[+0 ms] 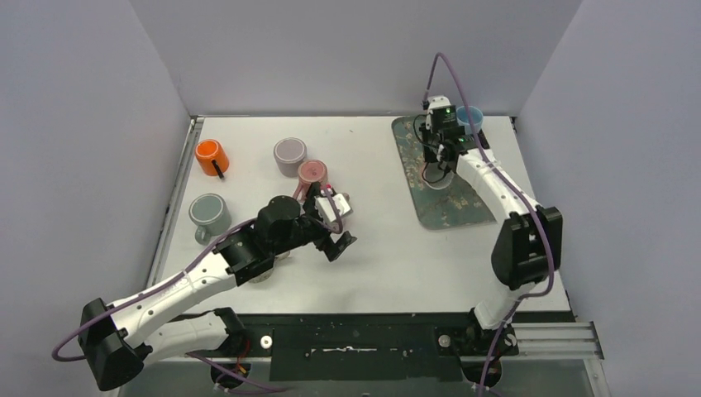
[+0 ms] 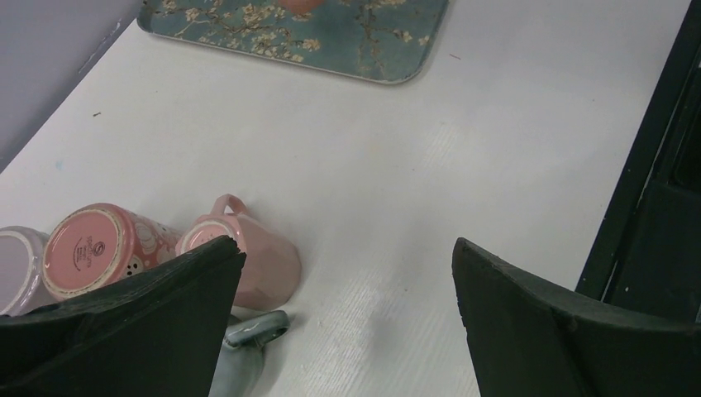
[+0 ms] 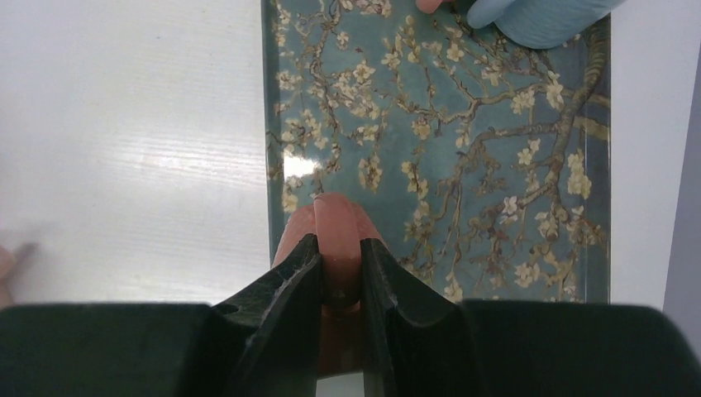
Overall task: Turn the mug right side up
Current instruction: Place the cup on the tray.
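One white table point(image 1: 372, 248) holds everything, with a teal blossom-print tray point(image 1: 463, 207) at its far right. Left arm point(image 1: 182, 281) reaches in to mid-table and right arm point(image 1: 496, 182) stretches out over the tray. Six mugs sit on the left half of the table and two more on the tray. Grey mug point(image 1: 208, 211) is nearest the left edge, with orange mug point(image 1: 211, 157) behind it. Lilac mug point(image 1: 289, 151) touches or nearly touches floral pink mug point(image 2: 91, 248), which sits bottom up with a printed mark on its base. Pale pink mug point(image 2: 260, 265) sits just beside the floral one, handle toward the tray; can't tell which end is up, as a finger covers its top. Blue mug point(image 1: 471, 114) is at the tray's far corner. Pink mug point(image 3: 335, 215) is on the tray under the right wrist, body mostly hidden, so its orientation is unclear. Left gripper point(image 2: 347, 248) hangs above bare table right of the pale pink mug, jaws spread wide and holding nothing. Right gripper point(image 3: 339, 244) has its jaws narrow, pinched on the pink mug's handle.
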`<state>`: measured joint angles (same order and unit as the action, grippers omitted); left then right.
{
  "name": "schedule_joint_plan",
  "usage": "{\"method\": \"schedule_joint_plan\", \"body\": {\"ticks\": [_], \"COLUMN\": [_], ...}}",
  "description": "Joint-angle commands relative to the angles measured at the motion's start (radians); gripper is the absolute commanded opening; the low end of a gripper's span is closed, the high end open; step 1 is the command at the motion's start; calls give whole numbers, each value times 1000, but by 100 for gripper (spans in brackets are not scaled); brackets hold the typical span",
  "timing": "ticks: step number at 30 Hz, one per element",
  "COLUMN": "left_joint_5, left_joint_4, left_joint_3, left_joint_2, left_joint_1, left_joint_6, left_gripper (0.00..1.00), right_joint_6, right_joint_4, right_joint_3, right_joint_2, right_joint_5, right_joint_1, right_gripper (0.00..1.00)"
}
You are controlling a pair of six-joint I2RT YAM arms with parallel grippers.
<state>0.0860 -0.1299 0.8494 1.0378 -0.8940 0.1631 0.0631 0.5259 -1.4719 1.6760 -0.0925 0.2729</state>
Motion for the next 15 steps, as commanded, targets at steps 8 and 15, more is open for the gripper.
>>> {"method": "schedule_joint_plan", "body": {"ticks": [8,15], "left_joint_5": [127,107], "left_joint_4": [60,63], "left_joint_3": [-99,-134], "left_joint_2": [-120,-156], "left_joint_1": [-6,-6], "left_joint_6": [116,136], "left_gripper": [97,97], "right_joint_6": [-119,-167], "right_joint_4": [20,86], "right_joint_3": [-396,-645], "right_joint_2": [364,569], "right_joint_5": [-20,-32], "right_joint_1": [-33,-41], "right_gripper": [0,0]}}
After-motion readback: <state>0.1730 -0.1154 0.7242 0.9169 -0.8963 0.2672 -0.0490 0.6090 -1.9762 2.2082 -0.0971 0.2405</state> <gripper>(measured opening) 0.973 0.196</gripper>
